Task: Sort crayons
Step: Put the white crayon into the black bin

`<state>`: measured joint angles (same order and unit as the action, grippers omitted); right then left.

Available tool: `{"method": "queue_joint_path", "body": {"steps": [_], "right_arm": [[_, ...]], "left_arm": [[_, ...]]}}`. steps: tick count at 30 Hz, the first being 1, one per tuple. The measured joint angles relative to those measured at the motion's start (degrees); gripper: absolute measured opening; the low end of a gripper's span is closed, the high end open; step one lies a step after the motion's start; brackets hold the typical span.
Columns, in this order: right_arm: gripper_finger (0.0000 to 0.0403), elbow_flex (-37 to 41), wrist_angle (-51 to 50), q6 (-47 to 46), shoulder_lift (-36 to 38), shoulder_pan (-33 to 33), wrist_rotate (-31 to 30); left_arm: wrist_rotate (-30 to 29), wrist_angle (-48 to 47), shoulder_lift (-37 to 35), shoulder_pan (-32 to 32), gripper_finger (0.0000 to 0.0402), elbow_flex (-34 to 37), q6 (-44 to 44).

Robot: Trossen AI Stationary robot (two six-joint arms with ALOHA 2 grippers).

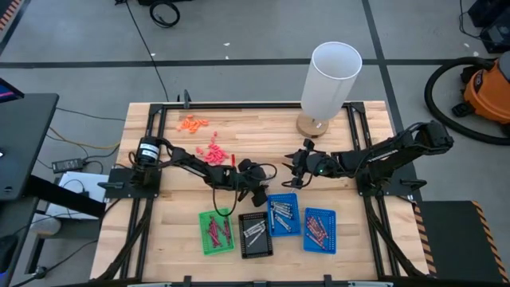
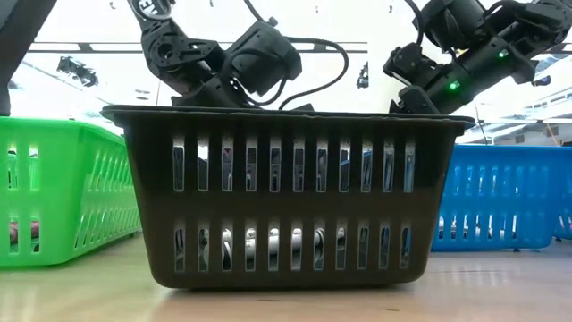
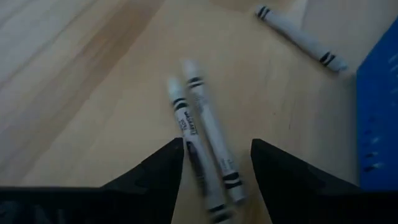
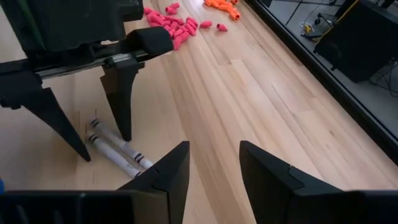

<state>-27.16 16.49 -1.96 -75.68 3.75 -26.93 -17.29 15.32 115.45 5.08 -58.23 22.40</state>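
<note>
Two silvery-grey crayons lie side by side flat on the wooden table, behind the trays. My left gripper is open, one finger on either side of the pair, touching neither; the right wrist view shows its fingers standing down around the crayons. A third grey crayon lies beside a blue tray. My right gripper hovers open and empty to the right. Green, black and two blue trays hold sorted crayons.
A tall white cylinder stands on a round base at the far edge. Tiny pink-red bits and orange bits lie in clusters at the far left. Bare wood stretches between the grippers and the far edge.
</note>
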Motion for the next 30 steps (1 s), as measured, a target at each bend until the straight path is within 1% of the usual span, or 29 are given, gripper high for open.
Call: {"method": "queue_joint_path", "body": {"steps": [3,5,9,11,14,16,19,24,30], "right_arm": [[0.0148,0.0,0.0,0.0,0.0,0.0,0.3],[0.0148,0.0,0.0,0.0,0.0,0.0,1.7],[0.0148,0.0,-0.1,0.2,-0.1,0.0,7.9],[0.0148,0.0,-0.1,0.6,-0.1,0.0,10.0],[0.0148,0.0,-0.2,0.9,-0.1,0.0,10.1],[0.0148,0.0,-0.1,1.0,-0.1,0.0,10.1],[0.0148,0.3,1.1,1.6,-0.1,0.0,10.1],[0.0148,0.8,1.8,1.7,-0.1,0.0,10.0],[0.0148,0.9,2.6,1.7,-0.1,0.0,9.9]], "left_arm": [[-0.1,-1.6,-0.2,-0.1,0.0203,-0.1,-1.0],[-0.2,-2.7,-0.2,-0.1,0.0203,-0.1,-2.2],[0.3,-7.5,-1.7,-0.5,0.0203,-0.2,-6.0],[1.9,-10.9,-3.1,-1.3,0.0203,-0.1,-8.5],[4.9,-15.6,-4.9,-2.5,0.0203,-0.1,-10.5],[5.6,-18.7,-5.9,-3.0,0.0203,0.2,-11.3],[7.4,-18.9,-6.5,-3.6,0.0203,0.1,-14.4],[8.0,-18.0,-6.5,-3.7,0.0203,0.1,-18.4],[8.0,-16.4,-6.2,-3.7,0.0203,0.2,-17.2]]}}
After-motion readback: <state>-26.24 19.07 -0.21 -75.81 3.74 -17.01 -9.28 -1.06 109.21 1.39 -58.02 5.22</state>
